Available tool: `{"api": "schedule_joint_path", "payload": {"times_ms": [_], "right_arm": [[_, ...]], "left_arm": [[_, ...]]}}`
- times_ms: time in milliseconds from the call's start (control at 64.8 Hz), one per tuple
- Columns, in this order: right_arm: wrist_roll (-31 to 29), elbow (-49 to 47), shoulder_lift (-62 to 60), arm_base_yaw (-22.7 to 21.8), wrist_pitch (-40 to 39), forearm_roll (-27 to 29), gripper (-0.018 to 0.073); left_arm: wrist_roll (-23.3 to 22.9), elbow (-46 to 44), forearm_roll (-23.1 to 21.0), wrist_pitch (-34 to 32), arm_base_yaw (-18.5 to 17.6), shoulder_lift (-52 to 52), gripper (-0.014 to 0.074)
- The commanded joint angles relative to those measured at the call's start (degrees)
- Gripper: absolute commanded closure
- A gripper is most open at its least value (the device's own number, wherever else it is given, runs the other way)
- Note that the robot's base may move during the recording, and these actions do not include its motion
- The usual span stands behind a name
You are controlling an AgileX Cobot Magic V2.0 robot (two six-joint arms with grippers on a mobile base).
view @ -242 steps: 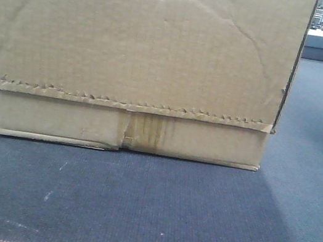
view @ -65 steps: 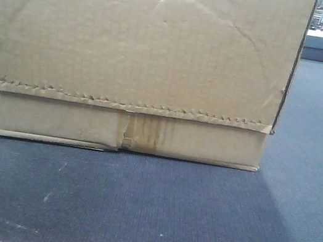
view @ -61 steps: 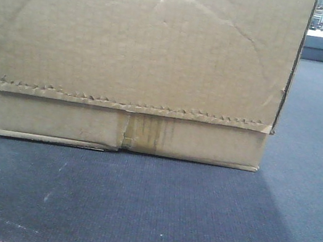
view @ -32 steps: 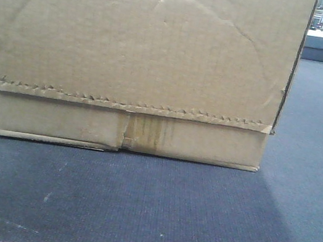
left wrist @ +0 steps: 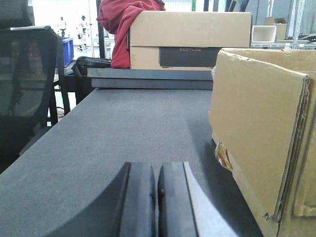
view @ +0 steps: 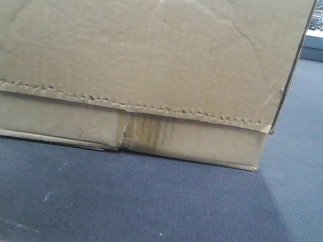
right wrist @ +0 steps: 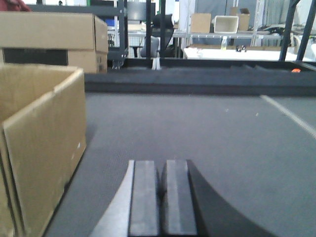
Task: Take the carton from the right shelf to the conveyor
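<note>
The carton (view: 137, 60) is matt, creased brown cardboard; the conveyor (view: 152, 210) is dark grey, finely ribbed, cloth-like.

Soft indoor light, blown-out bright background windows, and the carton (view: 137, 60) shadowing the conveyor (view: 145, 212).

A plain brown carton (view: 137, 60) with a darker brown-stained tape strip (view: 144, 132) is seen on the dark grey, finely ribbed conveyor (view: 145, 212), which is edged in red at 6 o'clock. A red cloth (left wrist: 121, 27) is draped at 11 o'clock over a tan box (left wrist: 190, 39) banded in black.
</note>
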Motion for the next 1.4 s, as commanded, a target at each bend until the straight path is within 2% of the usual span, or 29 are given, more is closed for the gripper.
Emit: {"api": "schedule_joint_path", "payload": {"times_ms": [0,154,231,339,1388], "right_arm": [[-1.75,5.48,-2.73,-0.42,-4.92,1.27,0.0637],[-3.16,12.87,-6.63,-0.42,-9.81,2.23,0.0637],[-3.16,13.33,-6.63,-0.42,-11.67,2.23,0.0637],[-3.16,13.33,-6.63,-0.42,-8.23,2.23,0.0637],[-3.16,13.33,-6.63,-0.42,-8.40,2.23,0.0637]], "left_arm": [[0.08,-0.07,-0.39,-0.98,-0.06,-0.29,0.0576],[0.08,-0.07,-0.39,-0.98,-0.06,-0.29,0.0576],[0.08,-0.07,-0.39,-0.98,-0.06,-0.29,0.0576],[0.08,-0.07,-0.39,-0.98,-0.06,-0.29,0.0576],[0.08,-0.07,-0.39,-0.98,-0.06,-0.29,0.0576]]}}
